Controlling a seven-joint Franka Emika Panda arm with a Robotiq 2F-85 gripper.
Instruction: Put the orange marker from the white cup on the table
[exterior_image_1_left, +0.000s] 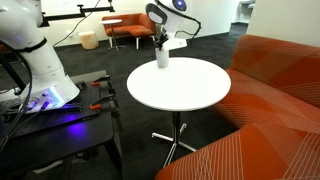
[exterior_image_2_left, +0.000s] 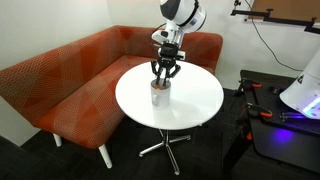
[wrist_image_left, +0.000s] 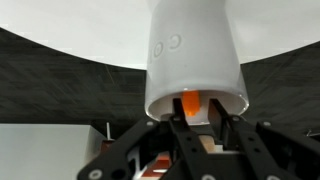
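The orange marker (wrist_image_left: 190, 103) stands upright in the white cup (wrist_image_left: 195, 55) on the table (exterior_image_2_left: 190, 105), its tip right between the fingers of the hand (wrist_image_left: 198, 122), which look partly open, though I cannot tell if they squeeze it.

No text, label, brand or number can be read in any view. In the wrist view the white cup (wrist_image_left: 200, 62) bears two small round marks (wrist_image_left: 175, 41), too blurred to read.
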